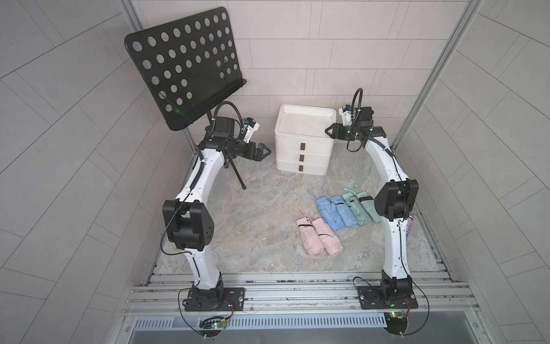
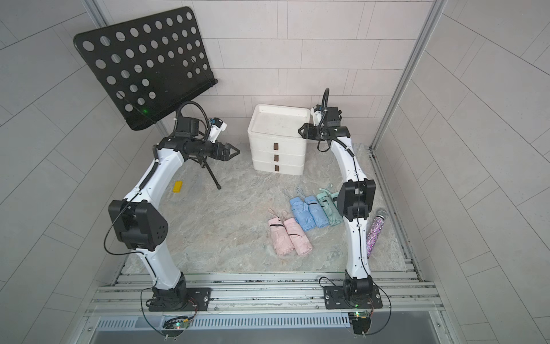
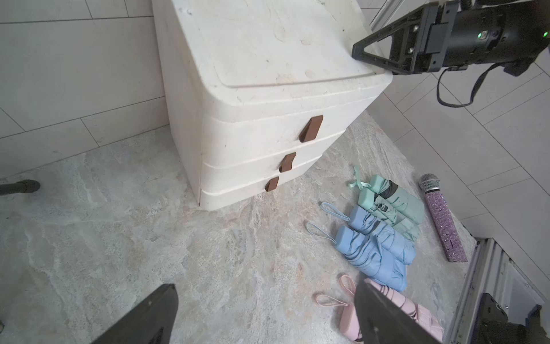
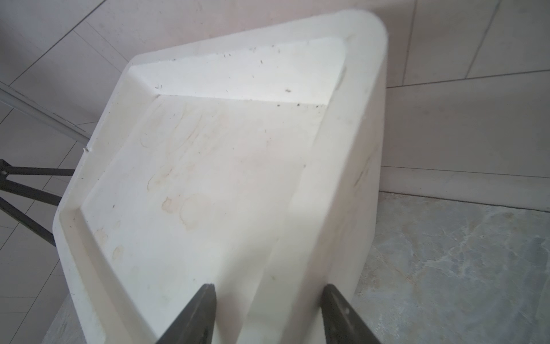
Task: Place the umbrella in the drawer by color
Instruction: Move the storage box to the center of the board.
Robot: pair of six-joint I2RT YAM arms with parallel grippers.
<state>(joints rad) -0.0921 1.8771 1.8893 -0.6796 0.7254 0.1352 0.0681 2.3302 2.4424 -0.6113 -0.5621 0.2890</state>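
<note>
Folded pink umbrellas [image 1: 320, 238] look light, soft, slippery (grasp across the mid-body). Left claw [image 1: 265, 152] gapes empty; right claw [image 1: 329, 131] straddles the drawer unit [image 1: 297, 143] rim, grip unclear.

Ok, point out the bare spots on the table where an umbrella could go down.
Widest bare patch: between the left arm and the pink umbrellas. A narrower strip lies between the drawers and the blue umbrellas. Crowded on the right: blue and green umbrellas lie packed side by side, microphone just beyond them.
</note>
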